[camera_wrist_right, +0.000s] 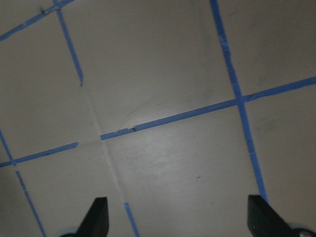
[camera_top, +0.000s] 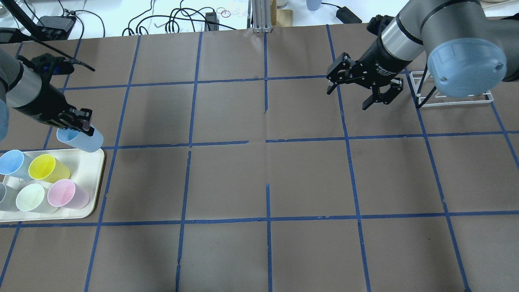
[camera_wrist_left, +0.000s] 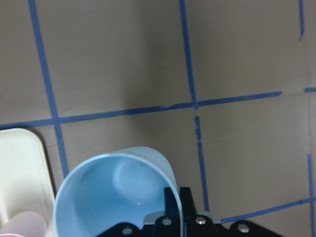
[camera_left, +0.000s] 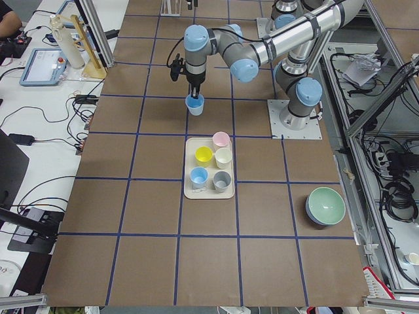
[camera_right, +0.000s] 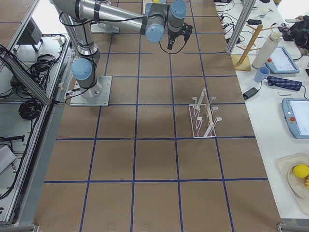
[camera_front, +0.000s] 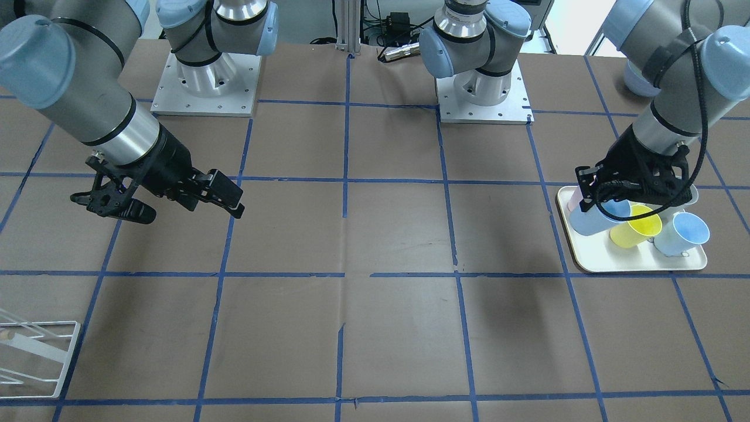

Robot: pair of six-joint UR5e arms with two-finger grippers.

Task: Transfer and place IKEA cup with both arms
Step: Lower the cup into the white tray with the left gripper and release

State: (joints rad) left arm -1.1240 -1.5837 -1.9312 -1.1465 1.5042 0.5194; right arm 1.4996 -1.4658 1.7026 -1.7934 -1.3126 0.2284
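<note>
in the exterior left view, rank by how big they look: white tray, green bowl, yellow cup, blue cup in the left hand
1. white tray
2. green bowl
3. yellow cup and blue cup: they look alike; the blue one is farther from the camera, so unranked.

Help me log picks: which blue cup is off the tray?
The cup in the left gripper; its twin stands on the tray beside the yellow cup.
</note>
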